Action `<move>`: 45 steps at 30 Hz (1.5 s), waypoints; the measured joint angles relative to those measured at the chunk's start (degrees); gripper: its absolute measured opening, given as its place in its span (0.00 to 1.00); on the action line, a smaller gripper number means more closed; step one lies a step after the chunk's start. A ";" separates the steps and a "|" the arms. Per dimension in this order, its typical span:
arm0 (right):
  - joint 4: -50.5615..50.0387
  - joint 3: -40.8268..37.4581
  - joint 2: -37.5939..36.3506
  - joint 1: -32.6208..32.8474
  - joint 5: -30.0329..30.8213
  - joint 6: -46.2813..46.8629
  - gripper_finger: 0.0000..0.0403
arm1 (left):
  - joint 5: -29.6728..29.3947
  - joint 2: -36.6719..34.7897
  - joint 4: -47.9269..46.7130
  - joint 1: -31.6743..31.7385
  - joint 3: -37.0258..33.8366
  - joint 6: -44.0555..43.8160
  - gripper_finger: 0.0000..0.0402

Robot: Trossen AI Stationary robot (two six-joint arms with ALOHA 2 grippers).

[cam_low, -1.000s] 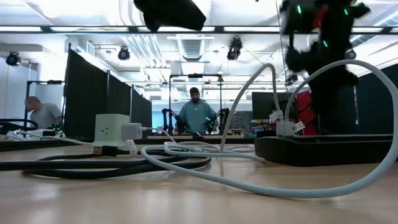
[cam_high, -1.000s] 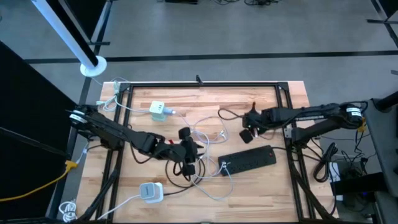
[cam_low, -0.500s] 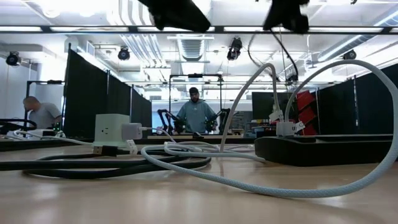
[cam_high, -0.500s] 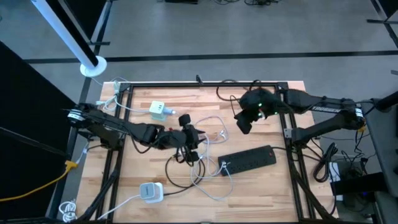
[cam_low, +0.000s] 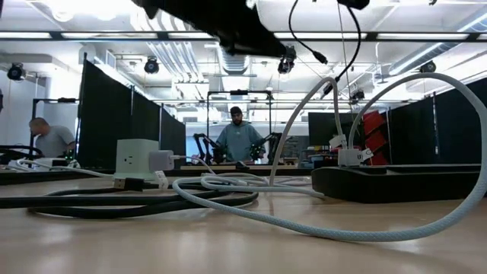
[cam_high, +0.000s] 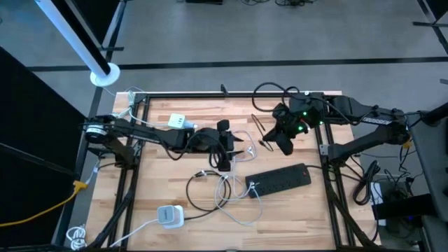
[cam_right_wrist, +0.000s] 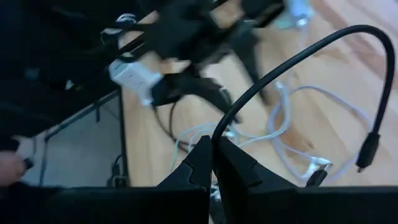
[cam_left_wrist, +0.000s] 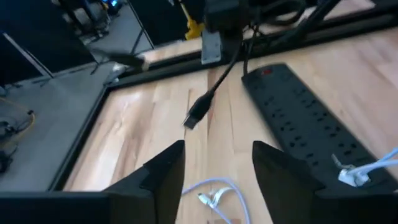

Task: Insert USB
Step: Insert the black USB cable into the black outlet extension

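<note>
Two grippers hang above the table. The left gripper (cam_high: 222,159) has its fingers apart and empty, near the power strip (cam_high: 280,180). Farther, the right gripper (cam_high: 283,145) pinches the black USB cable (cam_right_wrist: 292,68), plug (cam_left_wrist: 197,114) hanging free.

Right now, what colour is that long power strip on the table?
Black; the power strip shows best in the high view.

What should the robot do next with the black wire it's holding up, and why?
Probably the right gripper, shut on the black cable, should bring the dangling USB plug toward the left gripper. That gripper is open and empty, facing the plug, so it looks ready to take it.
</note>
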 joint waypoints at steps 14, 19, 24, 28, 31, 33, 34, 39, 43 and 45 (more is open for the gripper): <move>9.87 0.02 6.34 6.06 -6.74 -0.04 0.00 | 7.25 7.06 7.06 0.28 -0.02 -2.73 0.50; 14.39 0.02 6.66 6.08 -8.12 0.39 0.00 | 10.61 7.36 7.30 -0.04 -0.02 -3.92 0.47; 17.83 0.02 6.53 6.05 -8.15 0.65 0.00 | 10.80 7.36 7.43 -0.33 -0.02 -3.94 0.44; 18.38 0.02 6.44 6.04 -8.15 0.89 0.00 | 13.73 7.36 7.41 -0.54 -0.02 -3.94 0.41; 18.17 0.02 6.44 6.04 -8.15 1.01 0.00 | 14.91 7.36 7.39 -0.81 -0.02 -3.94 0.38; 17.72 0.02 6.44 6.04 -8.15 1.52 0.00 | 14.97 7.24 7.12 -0.92 -0.02 -4.14 0.35; 17.70 0.02 6.44 6.04 -8.15 1.59 0.00 | 14.97 7.05 7.07 -0.93 -0.02 -4.31 0.34; 16.77 0.02 6.44 6.04 -8.13 1.57 0.00 | 15.32 6.16 7.50 -1.05 -0.02 -4.53 0.28; 15.92 0.02 6.44 6.04 -8.13 1.39 0.00 | 17.04 6.14 7.05 -1.09 -0.02 -5.65 0.22; 15.14 0.02 6.42 6.04 -8.13 1.37 0.00 | 17.28 6.07 7.06 -1.11 -0.02 -6.15 0.19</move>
